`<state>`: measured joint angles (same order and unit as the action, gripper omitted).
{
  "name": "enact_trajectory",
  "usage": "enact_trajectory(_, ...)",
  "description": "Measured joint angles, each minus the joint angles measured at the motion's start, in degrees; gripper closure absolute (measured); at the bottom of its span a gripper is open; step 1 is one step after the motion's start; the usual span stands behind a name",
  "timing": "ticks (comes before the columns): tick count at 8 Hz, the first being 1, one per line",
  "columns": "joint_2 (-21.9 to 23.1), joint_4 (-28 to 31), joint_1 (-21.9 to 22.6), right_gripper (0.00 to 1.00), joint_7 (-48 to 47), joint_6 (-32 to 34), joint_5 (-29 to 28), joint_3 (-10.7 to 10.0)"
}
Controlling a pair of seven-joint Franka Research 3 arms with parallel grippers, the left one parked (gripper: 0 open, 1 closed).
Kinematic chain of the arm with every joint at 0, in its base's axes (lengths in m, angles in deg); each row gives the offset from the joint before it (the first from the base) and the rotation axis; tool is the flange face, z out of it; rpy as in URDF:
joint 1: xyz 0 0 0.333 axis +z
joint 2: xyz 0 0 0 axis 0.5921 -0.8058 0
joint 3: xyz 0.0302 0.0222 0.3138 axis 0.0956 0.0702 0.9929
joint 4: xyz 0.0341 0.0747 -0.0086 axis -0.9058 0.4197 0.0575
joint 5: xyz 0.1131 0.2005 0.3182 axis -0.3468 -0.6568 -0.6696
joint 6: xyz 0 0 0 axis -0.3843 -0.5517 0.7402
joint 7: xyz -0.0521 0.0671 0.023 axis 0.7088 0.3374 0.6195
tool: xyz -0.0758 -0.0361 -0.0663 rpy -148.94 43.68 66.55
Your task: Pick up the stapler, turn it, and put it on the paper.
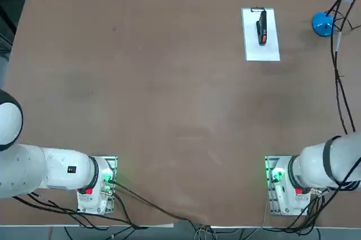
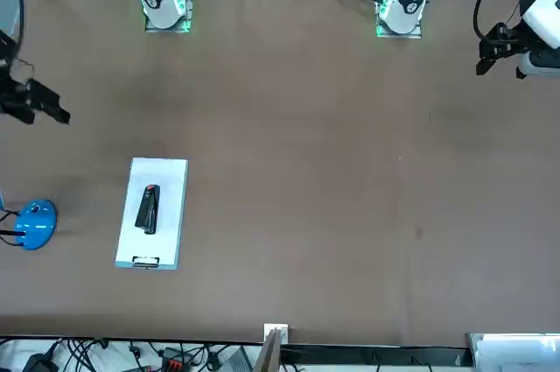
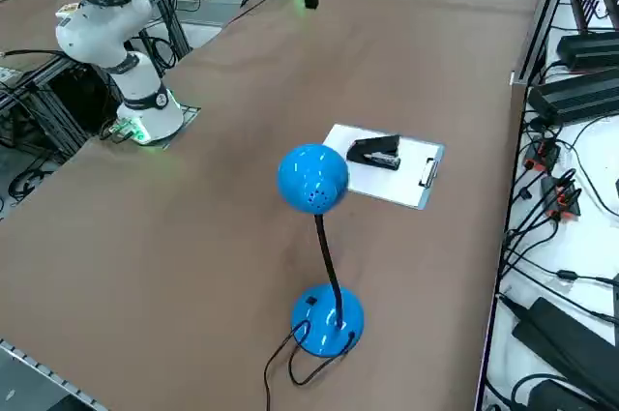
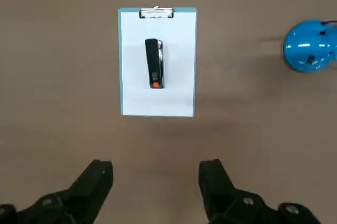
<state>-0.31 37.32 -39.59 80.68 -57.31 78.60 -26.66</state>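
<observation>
Top view: stapler (image 1: 262, 27) lies on the paper (image 1: 260, 48), near the tabletop's far right corner.

Front view: it sits lengthwise, mid-sheet.

Right side view: a blue lamp (image 3: 313, 179) stands beside the paper; judged risk: an arm sweep could clip it.

Wrist view: right gripper (image 4: 157, 182) wide open, empty, high above the table, well apart from the paper's unclipped edge.

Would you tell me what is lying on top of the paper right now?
The stapler lies on the paper, lengthwise near the clip. The sheet directly beneath it is covered. The right gripper, fingers open, hangs apart from both.
</observation>
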Motion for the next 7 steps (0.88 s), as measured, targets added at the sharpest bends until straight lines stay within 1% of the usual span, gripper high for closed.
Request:
enact_trajectory(2,4.8,6.0,0.8,0.00,-0.2,-0.2,0.0,-0.4)
enact_trajectory(4,8.3,10.2,1.4,0.00,2.2,-0.3,0.0,-2.1)
enact_trajectory(5,9.1,11.2,1.4,0.00,3.5,-0.6,0.7,-3.0)
enact_trajectory(7,9.3,12.3,2.6,0.00,4.1,-1.4,3.3,-3.4)
